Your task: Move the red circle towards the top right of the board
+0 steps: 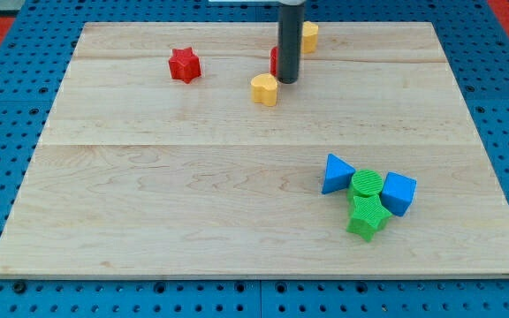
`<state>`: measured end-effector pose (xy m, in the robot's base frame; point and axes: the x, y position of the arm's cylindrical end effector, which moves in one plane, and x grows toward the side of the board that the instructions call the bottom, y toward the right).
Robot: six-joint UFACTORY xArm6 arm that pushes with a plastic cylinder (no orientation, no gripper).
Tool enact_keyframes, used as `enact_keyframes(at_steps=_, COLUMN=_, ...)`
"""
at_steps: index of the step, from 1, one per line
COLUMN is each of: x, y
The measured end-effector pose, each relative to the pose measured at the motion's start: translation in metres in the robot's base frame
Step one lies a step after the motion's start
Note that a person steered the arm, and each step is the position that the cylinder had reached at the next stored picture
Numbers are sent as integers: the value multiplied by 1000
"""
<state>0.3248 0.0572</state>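
The red circle (274, 62) sits near the view's top centre, mostly hidden behind my dark rod. My tip (288, 81) rests on the board just in front of it and to its right. A yellow heart (265, 89) lies just left of the tip and below it. A yellow block (309, 36) shows behind the rod, up and to the right. A red star (184, 64) lies to the left.
At the view's lower right is a cluster: a blue triangle (336, 173), a green circle (367, 184), a blue block (398, 193) and a green star (368, 216). The wooden board (148, 194) lies on a blue pegboard.
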Motion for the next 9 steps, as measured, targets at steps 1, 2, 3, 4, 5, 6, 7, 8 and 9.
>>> enact_keyframes(at_steps=1, x=46, y=17)
enact_keyframes(at_steps=2, x=56, y=-33)
enact_keyframes(at_steps=3, x=41, y=-119)
enact_keyframes(at_steps=4, x=16, y=-132)
enact_keyframes(at_steps=5, x=5, y=-132)
enact_keyframes(at_steps=6, x=0, y=-115)
enact_keyframes(at_steps=7, x=-26, y=-86)
enact_keyframes(at_steps=8, x=-34, y=-80)
enact_keyframes(at_steps=9, x=-47, y=-62)
